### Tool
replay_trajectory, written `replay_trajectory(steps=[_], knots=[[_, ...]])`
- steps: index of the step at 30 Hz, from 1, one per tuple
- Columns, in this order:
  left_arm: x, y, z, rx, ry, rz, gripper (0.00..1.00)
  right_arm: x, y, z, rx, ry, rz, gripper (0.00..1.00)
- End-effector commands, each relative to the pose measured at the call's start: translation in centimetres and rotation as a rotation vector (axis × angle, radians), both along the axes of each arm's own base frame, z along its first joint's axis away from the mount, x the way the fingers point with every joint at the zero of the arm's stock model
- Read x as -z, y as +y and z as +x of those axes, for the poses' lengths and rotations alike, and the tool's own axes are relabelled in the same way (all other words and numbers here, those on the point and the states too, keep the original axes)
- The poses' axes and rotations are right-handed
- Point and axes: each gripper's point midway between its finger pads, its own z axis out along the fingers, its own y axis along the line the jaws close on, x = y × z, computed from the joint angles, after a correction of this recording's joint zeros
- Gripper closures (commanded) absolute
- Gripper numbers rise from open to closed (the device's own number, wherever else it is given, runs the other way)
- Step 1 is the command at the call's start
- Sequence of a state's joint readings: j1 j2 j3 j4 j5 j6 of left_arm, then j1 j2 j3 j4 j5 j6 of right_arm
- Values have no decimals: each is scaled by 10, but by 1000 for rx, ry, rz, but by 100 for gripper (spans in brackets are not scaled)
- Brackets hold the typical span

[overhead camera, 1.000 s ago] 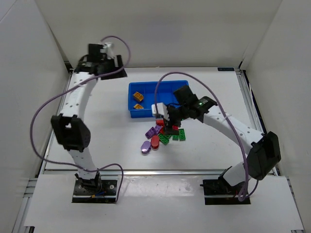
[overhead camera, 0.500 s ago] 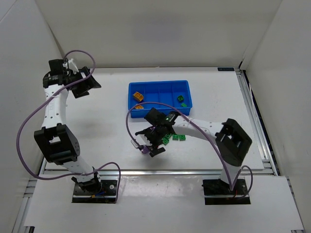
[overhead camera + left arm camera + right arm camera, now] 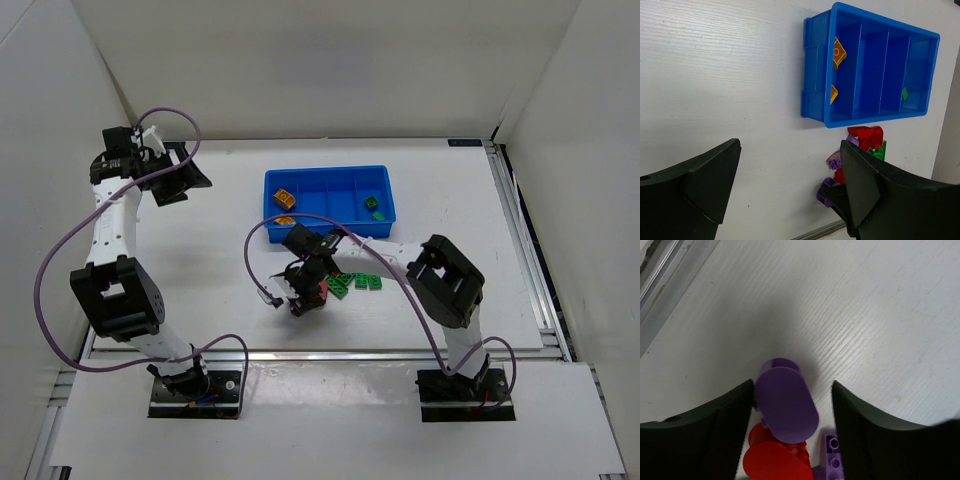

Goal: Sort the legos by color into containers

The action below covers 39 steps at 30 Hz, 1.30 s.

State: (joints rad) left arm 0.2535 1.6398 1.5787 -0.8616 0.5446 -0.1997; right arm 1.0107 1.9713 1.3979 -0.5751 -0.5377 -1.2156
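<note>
The blue tray (image 3: pixel 330 173) holds yellow-orange legos (image 3: pixel 838 52) in its left compartment and green legos (image 3: pixel 374 206) in its right one. In front of it lies a loose pile of red legos (image 3: pixel 865 135), green legos (image 3: pixel 360 282) and purple ones. My right gripper (image 3: pixel 791 390) is low over the pile's near-left end (image 3: pixel 300 298). Its jaws straddle a rounded purple lego (image 3: pixel 787 402): the left finger touches it and a gap shows on the right. A rounded red lego (image 3: pixel 777 462) and a small purple brick (image 3: pixel 834 457) lie just behind. My left gripper (image 3: pixel 188 175) hangs open and empty at the far left (image 3: pixel 790 190).
A metal rail (image 3: pixel 665 277) runs along the table's near edge, close to the right gripper. White walls enclose the table at the back and sides. Purple cables loop from both arms, and the right arm's hangs in the air left of the pile.
My right gripper has moved from the pile's back edge to its near-left end, dropped low over the rounded purple lego, and its jaws have narrowed. The left arm has swung leftward.
</note>
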Motion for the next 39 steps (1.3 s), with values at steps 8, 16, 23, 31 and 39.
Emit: replay_trajectory(steps=[8, 16, 23, 31, 39], knots=[[-11, -4, -5, 28, -36, -9, 9, 10, -1, -2, -42, -14, -23, 53], [-2, -8, -9, 42, -15, -22, 10, -71, 20, 22, 153, 41, 116, 74], [6, -18, -14, 59, -11, 51, 12, -192, 27, 108, 578, 142, 347, 81], [3, -30, -13, 121, -33, 21, 10, -209, -11, 240, 1067, 212, 422, 87], [-2, -47, -15, 204, -73, 26, 10, -164, -20, 288, 1227, 340, 392, 88]])
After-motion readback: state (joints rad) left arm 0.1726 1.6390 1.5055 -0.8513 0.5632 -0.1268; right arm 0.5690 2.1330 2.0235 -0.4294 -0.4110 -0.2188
